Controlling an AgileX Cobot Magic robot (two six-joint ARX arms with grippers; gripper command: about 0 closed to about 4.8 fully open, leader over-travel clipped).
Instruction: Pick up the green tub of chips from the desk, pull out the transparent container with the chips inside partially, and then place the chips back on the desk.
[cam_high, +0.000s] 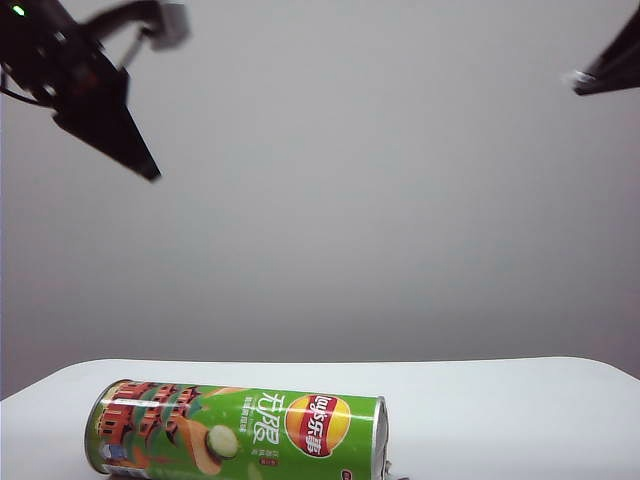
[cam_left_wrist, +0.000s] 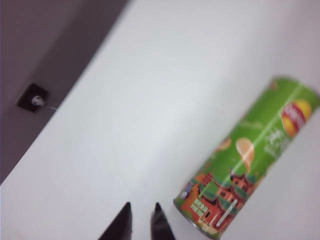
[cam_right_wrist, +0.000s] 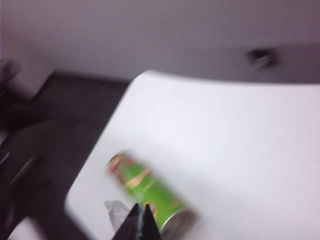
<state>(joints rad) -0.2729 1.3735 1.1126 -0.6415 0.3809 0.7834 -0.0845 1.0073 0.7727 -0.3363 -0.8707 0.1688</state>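
While the green tub of chips (cam_high: 237, 432) lies on the table (cam_high: 500, 410), left gripper (cam_left_wrist: 141, 212) hovers, jaws slightly apart; right gripper (cam_right_wrist: 141, 212) hovers, jaws together.

We see the green tub of chips (cam_high: 235, 432) with a glossy printed wrap, smooth, light streaks along its side, and a shiny silver metal rim at one end. The desk (cam_high: 480, 410) looks plain white, smooth, matt to slightly satin, no grain. Left end effector (cam_left_wrist: 142, 220) fingers read as matt black plastic, tips nearly together. Right end effector (cam_right_wrist: 141, 220) same dark matt finish, tips together; that view is blurred, so we can't tell finer texture.
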